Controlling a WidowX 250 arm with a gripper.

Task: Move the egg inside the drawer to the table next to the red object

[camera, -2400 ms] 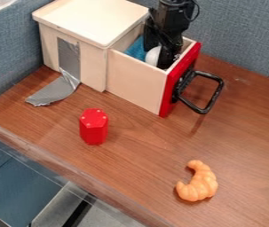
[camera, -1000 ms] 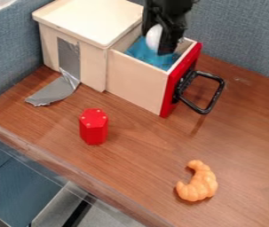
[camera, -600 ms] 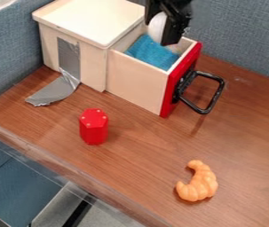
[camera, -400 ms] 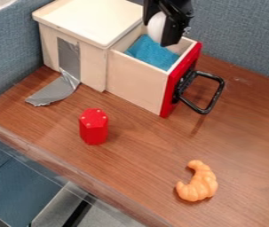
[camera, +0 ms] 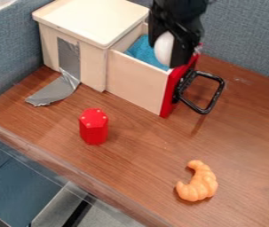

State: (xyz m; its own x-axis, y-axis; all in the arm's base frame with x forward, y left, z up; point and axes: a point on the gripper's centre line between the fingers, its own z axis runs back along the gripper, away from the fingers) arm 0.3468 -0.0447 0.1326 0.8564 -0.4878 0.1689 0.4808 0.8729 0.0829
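The black gripper (camera: pixel 171 52) hangs over the front part of the pulled-out drawer (camera: pixel 137 83), shut on the white egg (camera: pixel 165 48). The egg sits between its fingers and hides part of the drawer's inside. A blue cloth (camera: pixel 142 52) lies in the drawer. On the wooden table (camera: pixel 142 155), the red hexagonal object (camera: pixel 93 127) stands upright, to the lower left of the drawer.
The drawer's red front carries a black handle (camera: pixel 212 102) jutting out to the right. An orange croissant (camera: pixel 197 182) lies at the lower right. Grey tape (camera: pixel 56 91) runs from the wooden box (camera: pixel 89 20) onto the table. Blue partitions stand behind.
The gripper rose out of the drawer with the egg, then came forward and down in the view toward the drawer's red front. The drawer, red object and croissant have stayed put.
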